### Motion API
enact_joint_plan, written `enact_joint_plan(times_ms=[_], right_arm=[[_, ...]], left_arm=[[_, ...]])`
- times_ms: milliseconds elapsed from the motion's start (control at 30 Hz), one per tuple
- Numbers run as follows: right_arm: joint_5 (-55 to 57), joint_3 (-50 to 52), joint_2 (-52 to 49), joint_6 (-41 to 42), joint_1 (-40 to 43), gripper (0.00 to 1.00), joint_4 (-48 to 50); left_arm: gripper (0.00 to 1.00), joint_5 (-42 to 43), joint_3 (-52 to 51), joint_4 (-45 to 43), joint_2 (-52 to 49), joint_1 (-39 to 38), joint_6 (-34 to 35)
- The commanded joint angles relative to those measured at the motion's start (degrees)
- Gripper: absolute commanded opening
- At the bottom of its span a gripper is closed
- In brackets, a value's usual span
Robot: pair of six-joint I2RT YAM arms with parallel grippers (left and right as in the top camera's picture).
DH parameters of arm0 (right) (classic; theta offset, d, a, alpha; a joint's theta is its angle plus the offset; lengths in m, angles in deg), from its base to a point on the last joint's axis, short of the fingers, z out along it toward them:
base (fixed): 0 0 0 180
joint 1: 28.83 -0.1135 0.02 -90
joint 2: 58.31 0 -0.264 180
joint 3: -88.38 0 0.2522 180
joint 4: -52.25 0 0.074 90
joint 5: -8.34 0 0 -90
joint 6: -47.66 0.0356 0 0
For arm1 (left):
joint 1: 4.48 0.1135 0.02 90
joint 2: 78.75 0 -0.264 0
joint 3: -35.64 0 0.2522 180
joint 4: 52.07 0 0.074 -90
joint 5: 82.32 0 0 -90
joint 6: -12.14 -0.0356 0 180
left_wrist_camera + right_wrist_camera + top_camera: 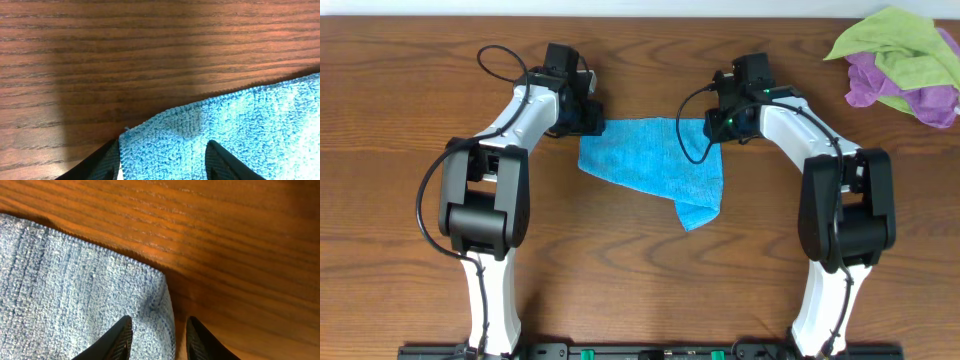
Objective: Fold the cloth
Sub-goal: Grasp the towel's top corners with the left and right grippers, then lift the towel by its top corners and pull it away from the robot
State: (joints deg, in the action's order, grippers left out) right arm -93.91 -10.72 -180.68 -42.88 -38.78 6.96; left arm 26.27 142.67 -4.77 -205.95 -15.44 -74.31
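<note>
L pincer (164, 145), R pincer (160, 320), ~half-open astride cloth (650, 160)

Both arms rise from bases at the near edge and reach toward the far side, elbows bowed outward, forearms angling in toward the middle. Left arm (485, 190): wrist pitched down, left gripper (590, 118) held low, jaws partly apart, a clear gap between its dark fingers (107, 162). Right arm (845, 195): mirrored pose, right gripper (718, 122) low, jaws parted more narrowly. The grippers sit level with each other, well apart.
</note>
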Motion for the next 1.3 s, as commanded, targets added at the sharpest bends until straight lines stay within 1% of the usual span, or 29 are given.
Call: enact_joint_plan(times_ms=[0,267,333,367,400,467,500,600,933,1067,1267], right_arm=[[-0.9,-0.8,-0.7,-0.6,0.1,0.36,0.6],[-1.5,-0.8,-2.1,-0.6,0.1,0.35,1.3],[-1.5,-0.8,-2.1,-0.6,0.1,0.32,1.4],[-1.5,-0.8,-2.1,-0.6,0.1,0.29,1.5],[-1.5,-0.8,-2.1,-0.6,0.1,0.22,1.6],[-1.5,-0.8,-2.1,-0.6,0.1,0.09,1.6],[-1.5,-0.8,-2.1,-0.6,0.1,0.01,1.7],[-1.5,-0.8,-2.1,-0.6,0.1,0.01,2.0],[-1.8,-2.5,-2.0,0.8,0.1,0.01,1.5],[-1.7,-6.4,-2.0,0.9,0.1,0.01,-1.4],[-1.7,-14.8,-2.0,0.9,0.1,0.01,-6.9]], left_arm=[[0.55,1.0,-0.3,0.3,-2.0,0.1,-0.2],[0.54,1.0,-0.3,0.3,-2.0,0.1,-0.2],[0.47,1.0,-0.3,0.2,-2.0,0.1,-0.2],[0.45,1.0,-0.3,0.2,-2.0,0.1,-0.2],[0.38,1.0,-0.3,0.2,-2.0,0.1,-0.2],[0.27,1.0,-0.3,0.2,-2.0,0.1,-0.2],[0.19,1.0,-0.3,0.2,-2.0,0.1,-0.1],[0.06,1.0,-0.3,0.2,-2.0,0.1,-0.1],[0.06,0.9,1.2,1.5,-1.7,0.1,-0.2],[0.06,0.9,4.6,4.4,-1.1,0.1,-0.2],[0.06,0.9,12.4,9.1,0.1,0.1,-0.2]])
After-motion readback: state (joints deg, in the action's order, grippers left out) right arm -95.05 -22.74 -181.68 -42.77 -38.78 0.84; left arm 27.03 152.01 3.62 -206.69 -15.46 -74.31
